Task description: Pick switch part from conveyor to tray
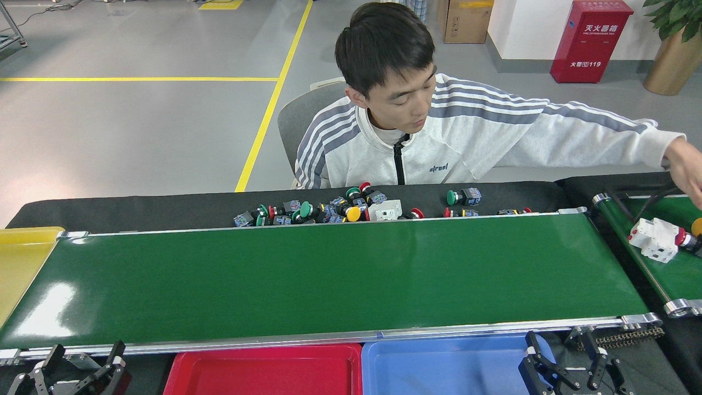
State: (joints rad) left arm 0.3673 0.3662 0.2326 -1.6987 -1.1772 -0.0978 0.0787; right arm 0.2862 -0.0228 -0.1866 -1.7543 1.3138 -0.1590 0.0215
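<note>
The conveyor (pixel 329 280) is a wide glossy green belt across the middle of the head view, and nothing lies on it. A red tray (pixel 263 373) and a blue tray (pixel 444 367) sit side by side below its near rail. My left gripper (pixel 82 359) is open at the bottom left, below the rail. Over the blue tray's right end, my right gripper (pixel 565 351) is open with nothing between its fingers. A white switch part (pixel 655 240) and a red-capped one (pixel 683 237) lie on the narrower green belt (pixel 674 274) at the right.
A pile of coloured switch parts (pixel 329 211) lies on the black cloth behind the conveyor. A person sits behind it, with a hand (pixel 688 164) stretched over the narrower belt. A yellow tray (pixel 22 258) is at the conveyor's left end.
</note>
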